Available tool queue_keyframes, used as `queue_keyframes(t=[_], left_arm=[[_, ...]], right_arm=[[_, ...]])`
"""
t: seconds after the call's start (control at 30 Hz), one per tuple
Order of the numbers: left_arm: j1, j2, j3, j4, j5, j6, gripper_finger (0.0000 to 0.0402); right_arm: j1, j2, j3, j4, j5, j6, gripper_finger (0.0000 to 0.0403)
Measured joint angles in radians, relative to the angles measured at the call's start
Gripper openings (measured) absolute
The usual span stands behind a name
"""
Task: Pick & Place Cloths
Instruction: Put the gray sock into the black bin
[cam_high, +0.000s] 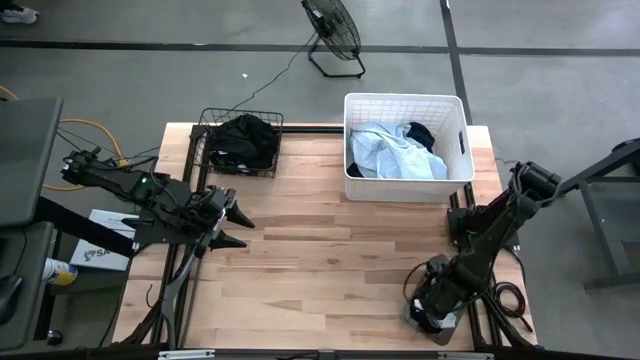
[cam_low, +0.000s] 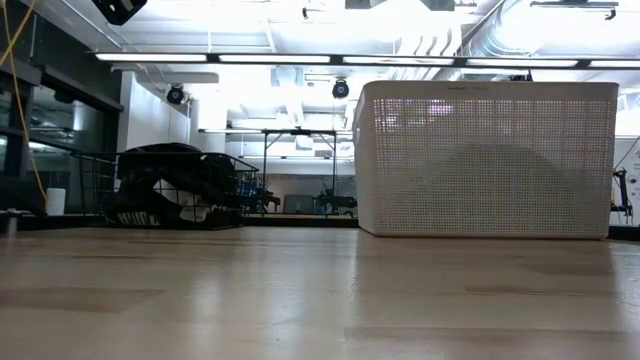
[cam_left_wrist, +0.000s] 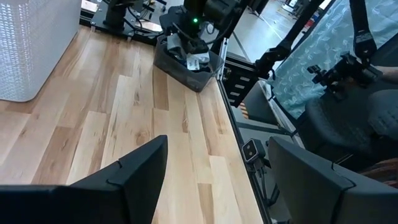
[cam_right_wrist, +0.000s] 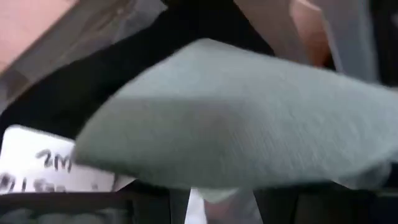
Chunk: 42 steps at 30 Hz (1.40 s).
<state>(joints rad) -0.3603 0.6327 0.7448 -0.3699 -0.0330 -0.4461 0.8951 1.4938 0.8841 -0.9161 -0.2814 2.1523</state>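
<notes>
My left gripper (cam_high: 232, 222) (cam_left_wrist: 217, 186) hovers open over the table's left side and touches nothing. My right gripper (cam_high: 437, 297) (cam_left_wrist: 186, 45) points down into a grey bin (cam_high: 425, 320) (cam_left_wrist: 177, 68) at the table's near right corner. A sage green cloth (cam_right_wrist: 236, 118) fills the right wrist view and hides the fingers. A pale blue cloth (cam_high: 385, 150) and a dark cloth (cam_high: 420, 133) lie in the white laundry basket (cam_high: 400, 97) (cam_low: 485, 160). Black cloths (cam_high: 245, 140) (cam_low: 165, 180) are heaped in the black wire basket (cam_high: 205, 135).
The laundry basket stands at the far right of the table and the wire basket at the far left. Bare wood (cam_high: 330, 250) lies between the two arms. A floor fan (cam_high: 332, 30) stands beyond the far edge. A white label (cam_right_wrist: 43, 168) shows beneath the sage cloth.
</notes>
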Motion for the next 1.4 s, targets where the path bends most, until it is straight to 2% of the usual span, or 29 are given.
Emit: queue_keyframes(t=[0.1,0.2,0.3,0.43,0.77,0.9,1.0,1.1,1.27,1.4], left_arm=[[0.000,0.000,0.000,0.000,0.000,0.000,0.0273],[0.000,-0.001,0.000,-0.016,0.000,0.001,0.0273],[0.000,-0.008,0.000,-0.041,0.000,0.003,0.0273],[0.000,-0.010,0.000,-0.043,-0.002,0.004,0.0273],[0.000,-0.010,0.000,-0.044,-0.003,0.003,0.0273],[0.000,-0.010,0.000,-0.044,-0.003,0.004,0.0273],[0.000,-0.010,0.000,-0.044,-0.003,0.003,0.0273],[0.000,-0.010,0.000,-0.044,-0.003,0.003,0.0273],[0.000,-0.010,0.000,-0.044,-0.003,0.003,0.0273],[0.000,-0.010,0.000,-0.044,-0.003,0.003,0.0273]], right_arm=[[0.000,0.028,0.000,0.028,0.001,-0.022,0.0139],[-0.002,0.027,0.000,0.084,-0.043,-0.069,0.0139],[-0.001,-0.004,0.000,0.118,-0.093,-0.087,0.0139],[0.002,-0.069,0.000,0.139,-0.101,-0.088,0.0139],[0.002,-0.298,0.000,0.140,0.079,-0.087,0.0139],[0.002,-0.377,0.000,0.034,0.192,-0.034,0.0139],[0.001,-0.401,0.000,-0.081,0.222,0.008,0.0139],[0.002,-0.392,0.000,-0.175,0.203,0.051,0.0139],[0.002,-0.358,0.000,-0.270,0.054,0.102,0.0139],[0.002,-0.344,0.000,-0.274,0.036,0.101,0.0139]])
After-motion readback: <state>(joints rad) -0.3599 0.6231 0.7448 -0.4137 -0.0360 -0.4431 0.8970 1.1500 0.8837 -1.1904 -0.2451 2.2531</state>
